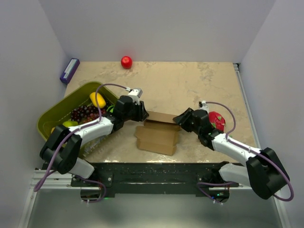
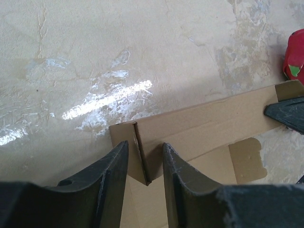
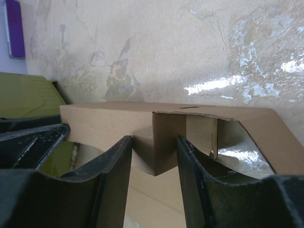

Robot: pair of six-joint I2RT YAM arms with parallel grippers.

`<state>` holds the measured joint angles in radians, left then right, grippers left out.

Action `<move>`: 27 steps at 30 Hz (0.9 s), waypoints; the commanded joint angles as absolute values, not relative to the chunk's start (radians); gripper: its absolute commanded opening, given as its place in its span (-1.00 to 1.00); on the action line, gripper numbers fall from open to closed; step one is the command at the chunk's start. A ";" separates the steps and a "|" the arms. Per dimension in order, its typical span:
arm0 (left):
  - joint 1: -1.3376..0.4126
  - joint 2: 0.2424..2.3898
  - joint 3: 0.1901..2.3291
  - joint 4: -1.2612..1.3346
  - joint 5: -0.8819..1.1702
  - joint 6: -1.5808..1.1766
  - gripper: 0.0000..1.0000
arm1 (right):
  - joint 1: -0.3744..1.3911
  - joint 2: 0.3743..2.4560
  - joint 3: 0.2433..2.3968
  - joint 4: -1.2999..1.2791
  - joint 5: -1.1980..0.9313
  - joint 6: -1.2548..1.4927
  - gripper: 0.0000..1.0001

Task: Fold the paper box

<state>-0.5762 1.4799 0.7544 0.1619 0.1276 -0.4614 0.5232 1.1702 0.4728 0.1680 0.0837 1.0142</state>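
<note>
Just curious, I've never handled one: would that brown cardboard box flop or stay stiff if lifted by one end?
Probably light and floppy: the brown cardboard box is a thin sheet, seen edge-on in the wrist views. It would likely hinge at its creases, where flaps already stand up. Pushed, it should slide, not roll.

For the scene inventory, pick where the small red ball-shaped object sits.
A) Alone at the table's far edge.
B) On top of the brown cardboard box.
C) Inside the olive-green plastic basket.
A: the small red ball-shaped object lies alone near the far edge of the beige marbled table, well apart from the plain brown cardboard paper box and the olive-green plastic basket.
</note>
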 commanded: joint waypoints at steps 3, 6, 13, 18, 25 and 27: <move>-0.574 1.502 0.739 0.118 0.133 -0.456 -0.23 | 0.505 1.135 0.391 0.388 0.032 1.094 -0.14; -0.572 1.503 0.742 0.118 0.135 -0.457 -0.24 | 0.500 1.120 0.361 0.437 0.031 1.117 -0.18; -0.572 1.508 0.749 0.117 0.140 -0.460 -0.25 | 0.488 1.100 0.308 0.535 0.026 1.175 -0.31; -0.572 1.509 0.749 0.120 0.147 -0.463 -0.25 | 0.485 1.149 0.293 0.620 0.002 1.207 -0.42; -0.574 1.509 0.749 0.126 0.160 -0.474 -0.27 | 0.485 1.169 0.290 0.661 0.002 1.204 -0.71; -0.572 1.509 0.750 0.126 0.160 -0.476 -0.27 | 0.486 1.157 0.291 0.629 0.006 1.184 -0.70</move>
